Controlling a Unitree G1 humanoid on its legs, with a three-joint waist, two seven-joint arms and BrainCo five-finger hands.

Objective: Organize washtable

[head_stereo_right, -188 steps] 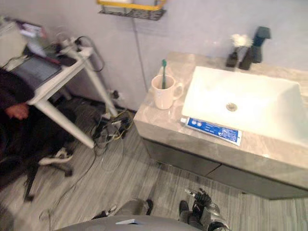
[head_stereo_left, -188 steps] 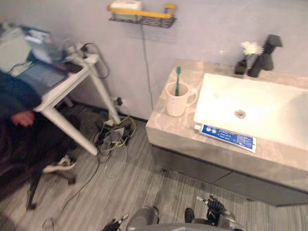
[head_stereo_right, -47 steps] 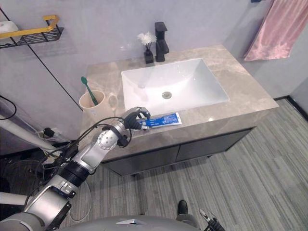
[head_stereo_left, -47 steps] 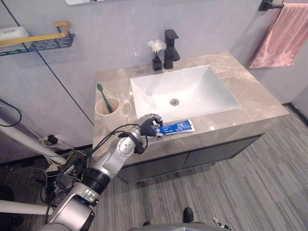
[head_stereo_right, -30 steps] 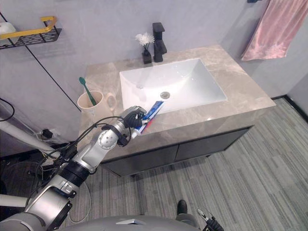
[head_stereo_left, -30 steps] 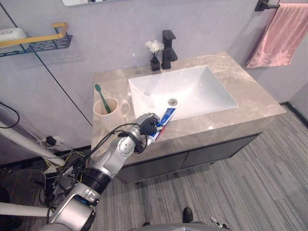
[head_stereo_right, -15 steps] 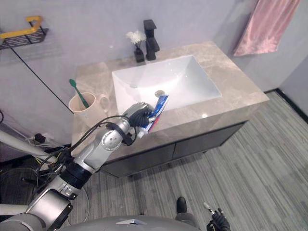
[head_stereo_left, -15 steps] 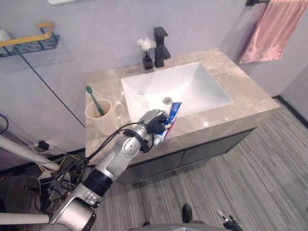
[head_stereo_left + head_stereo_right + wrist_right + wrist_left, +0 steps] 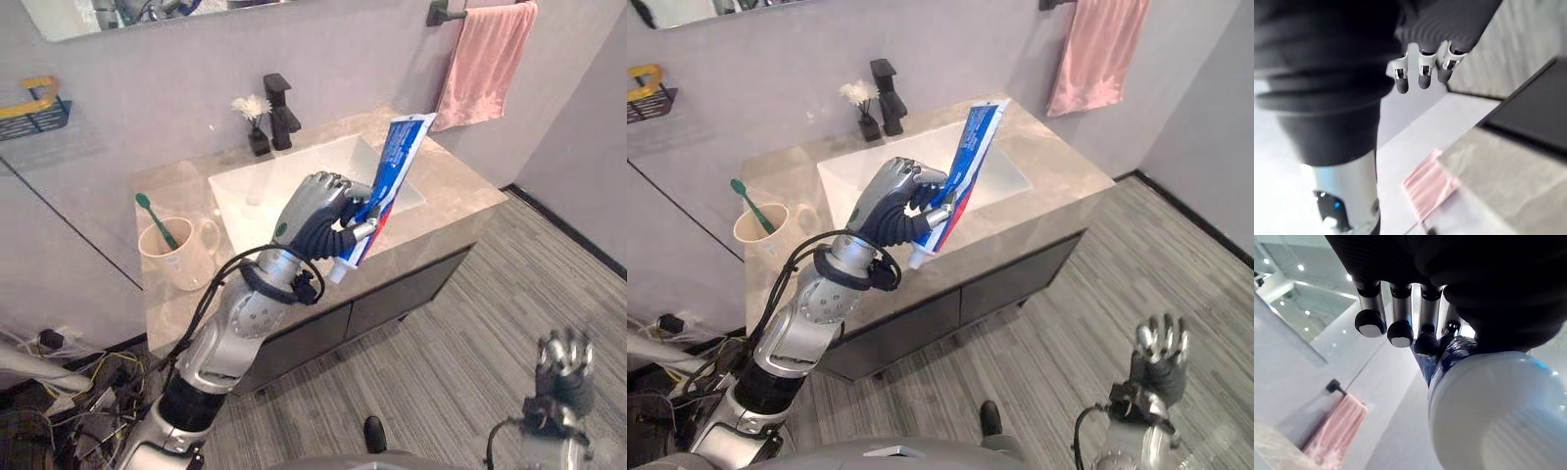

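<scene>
1. Left hand [image 9: 318,211]: clamped on the toothpaste tube [image 9: 392,162]. The fingers [image 9: 1399,333] are curled round the lower part of the tube, with the thumb on the opposite side.
2. Toothpaste tube: blue and white with a red stripe. It is held in the air above the front of the sink [image 9: 245,191] and is clear of the bench [image 9: 460,201]. The tube is tilted, with the white cap [image 9: 1498,416] at the low end and the flat crimped end at the high end, leaning to the right of the sink.
3. Right hand [image 9: 1156,357]: low over the floor, well in front of the sink and to its right. The fingers are straight, lie side by side and hold nothing.
4. Sink: white and rectangular, set into the stone-patterned bench top.
5. Cup [image 9: 176,257]: cream, with a handle. It stands on the bench to the left of the sink, and a green toothbrush [image 9: 155,220] leans inside it.
6. Faucet [image 9: 282,111]: black, behind the sink at the wall.
7. Vase [image 9: 255,122]: small and dark, with a white flower. It also stands behind the sink, just beside the faucet.
8. Towel [image 9: 480,64]: pink, hanging from a dark bar on the wall to the right of the sink.
9. Wall rack [image 9: 29,103]: a dark wire rack with a yellow rail, fixed to the wall well to the left of the sink.
</scene>
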